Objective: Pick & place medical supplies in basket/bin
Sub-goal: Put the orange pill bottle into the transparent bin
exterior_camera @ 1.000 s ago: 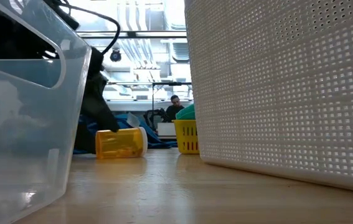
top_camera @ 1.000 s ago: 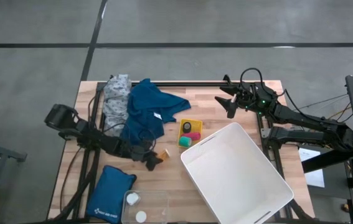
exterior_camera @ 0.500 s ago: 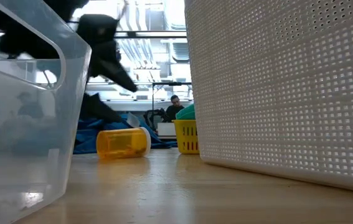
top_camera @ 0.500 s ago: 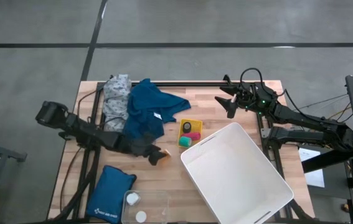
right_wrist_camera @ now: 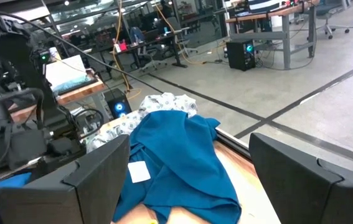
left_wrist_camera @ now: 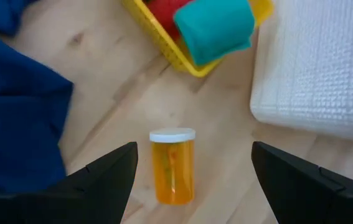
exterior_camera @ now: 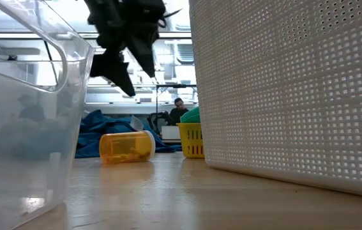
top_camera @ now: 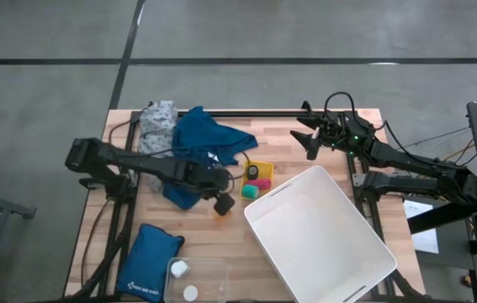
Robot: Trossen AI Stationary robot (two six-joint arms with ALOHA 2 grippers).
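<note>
An orange pill bottle (left_wrist_camera: pixel 172 167) with a white cap lies on its side on the wood, cap toward the small yellow basket (top_camera: pixel 257 175). That basket holds pink, teal and dark rolls. My left gripper (left_wrist_camera: pixel 193 147) is open and hovers above the bottle, one finger to each side, touching nothing; in the low view the left gripper (exterior_camera: pixel 128 61) is well clear of the bottle (exterior_camera: pixel 126 147). The blue garment (top_camera: pixel 200 143) and grey dotted cloth (top_camera: pixel 159 120) lie at the far left. My right gripper (top_camera: pixel 310 136) waits open over the far right of the table.
A large white perforated bin (top_camera: pixel 318 236) fills the near right. A clear plastic container (top_camera: pixel 194 282) at the near edge holds two small white bottles (top_camera: pixel 178 268). A blue padded pouch (top_camera: pixel 148 261) lies beside it. Bare wood shows between the bottle and the bin.
My left gripper has risen from table height beside the pill bottle to well above it and has moved toward the table's far edge, ending over the bottle. The bottle has stayed lying in about the same place. The right arm has kept still.
</note>
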